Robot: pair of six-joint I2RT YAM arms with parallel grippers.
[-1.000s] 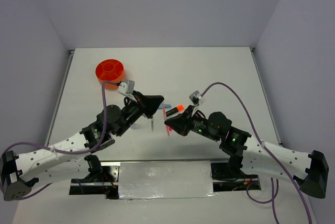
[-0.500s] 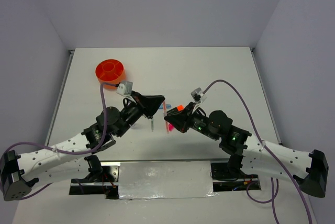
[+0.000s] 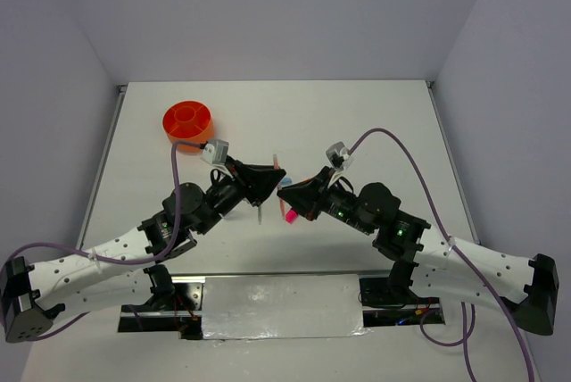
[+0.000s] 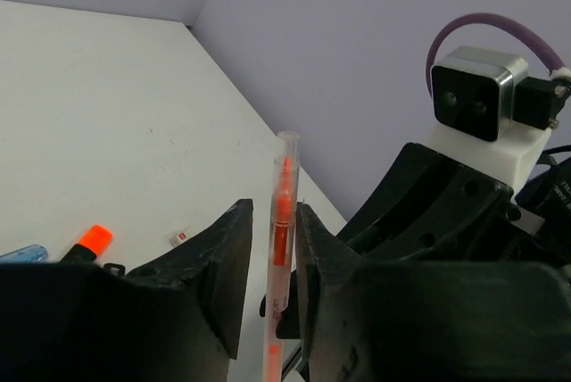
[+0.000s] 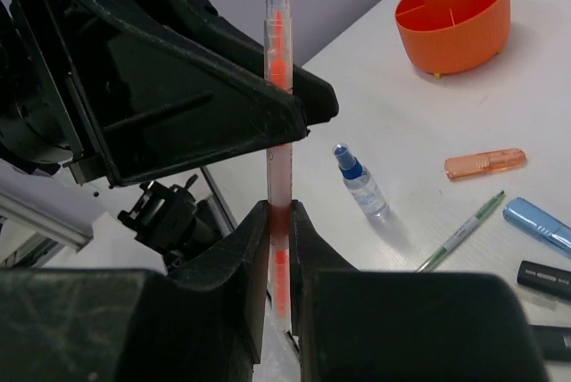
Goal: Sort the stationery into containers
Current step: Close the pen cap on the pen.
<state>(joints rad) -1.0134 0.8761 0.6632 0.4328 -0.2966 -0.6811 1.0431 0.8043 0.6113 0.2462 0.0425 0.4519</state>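
Observation:
A thin orange pen stands upright, with my right gripper shut on its lower part. Its upper part rises between the jaws of my left gripper, which are slightly apart, with a gap showing beside the orange pen. Seen from above, the left gripper and the right gripper meet tip to tip over the table's middle. The round orange organiser sits at the far left, and the same organiser shows behind the pen.
On the table lie a blue-capped clear bottle, a salmon piece, a green pen, a light-blue piece and a black highlighter. An orange-capped highlighter and a small white piece lie nearby.
My right gripper has carried the orange pen up and to the left, towards the left gripper. The left jaws have parted, and the pen now stands between them.

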